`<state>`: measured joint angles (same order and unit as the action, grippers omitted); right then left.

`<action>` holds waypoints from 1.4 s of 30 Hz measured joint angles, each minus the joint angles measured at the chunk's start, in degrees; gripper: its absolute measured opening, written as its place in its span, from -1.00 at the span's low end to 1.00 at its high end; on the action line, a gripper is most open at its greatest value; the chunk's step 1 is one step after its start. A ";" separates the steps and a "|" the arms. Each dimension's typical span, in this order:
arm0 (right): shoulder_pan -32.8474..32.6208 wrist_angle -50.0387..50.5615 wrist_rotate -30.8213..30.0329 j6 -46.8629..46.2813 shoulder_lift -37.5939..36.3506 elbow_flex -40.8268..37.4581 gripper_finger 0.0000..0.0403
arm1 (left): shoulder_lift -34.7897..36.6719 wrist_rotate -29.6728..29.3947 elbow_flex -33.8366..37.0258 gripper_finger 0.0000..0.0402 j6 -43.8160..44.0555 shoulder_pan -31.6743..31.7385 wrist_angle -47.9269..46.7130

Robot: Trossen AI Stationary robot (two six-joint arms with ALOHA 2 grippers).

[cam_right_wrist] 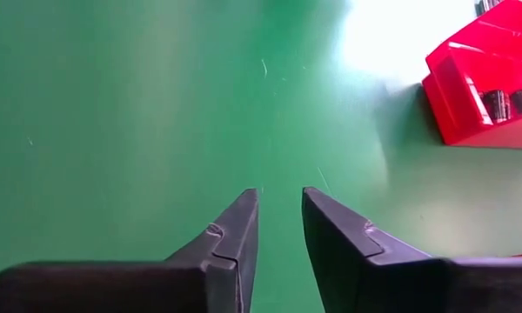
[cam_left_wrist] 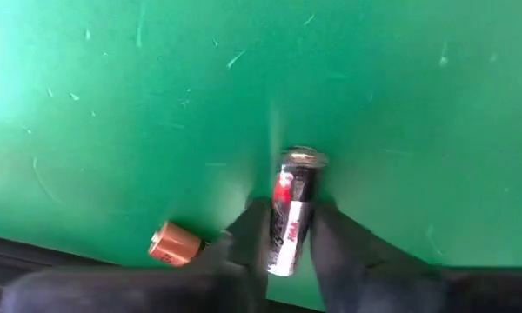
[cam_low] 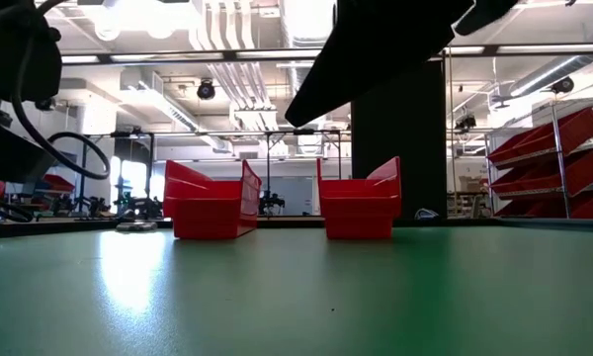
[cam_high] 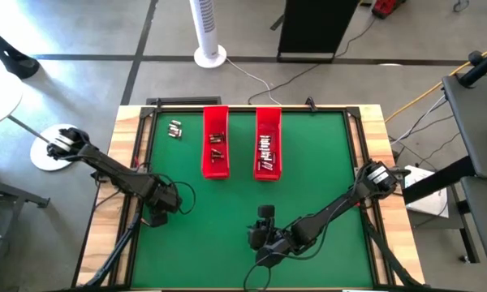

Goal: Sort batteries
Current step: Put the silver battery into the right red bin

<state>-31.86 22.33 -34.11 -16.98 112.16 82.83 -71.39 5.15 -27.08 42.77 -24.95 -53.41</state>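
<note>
One silver battery [cam_left_wrist: 292,213] sits pinched between my left gripper's [cam_left_wrist: 289,233] fingers near the bench's left edge; a coppery battery [cam_left_wrist: 174,244] lies just beside. My right gripper [cam_right_wrist: 280,228] hovers narrow, empty.

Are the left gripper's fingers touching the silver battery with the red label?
Touching. In the left wrist view the left gripper's two dark fingers press on both sides of the silver, red-labelled cylindrical battery, with no gap showing.

A workshop or industrial lab: exposed white ceiling ducts and pipes [cam_low: 232,40], tilted red metal storage shelves [cam_low: 549,158], cluttered benches behind the green-topped wooden table [cam_high: 316,174], and a white tower fan [cam_high: 207,32] on grey concrete floor [cam_high: 81,32].
</note>
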 joint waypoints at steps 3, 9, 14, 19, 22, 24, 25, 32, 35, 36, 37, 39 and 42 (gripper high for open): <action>-0.38 2.19 0.02 0.05 -0.34 0.00 -0.56 | -0.58 -1.09 -1.03 -0.88 0.64 -0.04 -0.24; -2.83 13.97 -0.15 -7.95 -3.69 0.37 -0.58 | -0.92 -7.68 -6.41 -0.86 1.63 -0.13 3.56; -5.29 19.12 -0.76 -14.10 -4.00 0.27 -0.66 | -2.12 -13.41 -11.38 -0.86 1.41 0.06 12.65; -6.96 19.15 -2.20 -17.17 -4.09 -0.77 -0.71 | -8.46 -15.58 -16.50 -0.86 0.81 0.49 21.90; -7.54 18.94 -3.61 -16.59 -4.10 -0.90 -0.71 | -14.29 -15.72 -20.46 -0.86 -1.68 1.00 26.36; -7.68 18.94 -3.57 -16.23 -4.11 -0.92 -0.68 | -18.91 -15.65 -23.23 -0.86 -3.81 1.62 27.26; -7.69 19.03 -3.55 -16.21 -4.11 -0.95 -0.66 | -21.24 -15.63 -24.85 -0.86 -4.83 1.91 27.96; -7.64 18.68 -3.55 -19.49 -4.11 -3.65 -0.51 | -33.99 -15.11 -34.99 -0.86 -12.25 4.32 30.90; -7.64 18.08 -3.36 -22.65 -4.11 -6.92 -0.45 | -36.96 -14.78 -37.49 -0.86 -15.08 5.35 34.93; -7.64 17.12 -3.16 -22.89 -4.11 -8.22 -0.42 | -37.77 -13.91 -37.81 -0.86 -15.99 5.66 37.78; -7.63 15.82 -2.96 -22.94 -4.09 -9.33 -0.40 | -38.61 -12.66 -37.90 -0.86 -16.87 5.92 40.95; -7.62 12.69 -2.94 -22.93 -4.09 -11.11 -0.34 | -40.38 -9.67 -37.94 -0.85 -18.55 6.41 46.98; -7.55 6.58 -2.94 -22.40 -4.09 -13.43 -0.24 | -42.88 -8.65 -37.95 -0.85 -20.99 6.80 51.81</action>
<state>-39.42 28.92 -37.05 -39.38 108.07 69.40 -114.27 -3.50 -65.02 21.78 -18.16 -1.60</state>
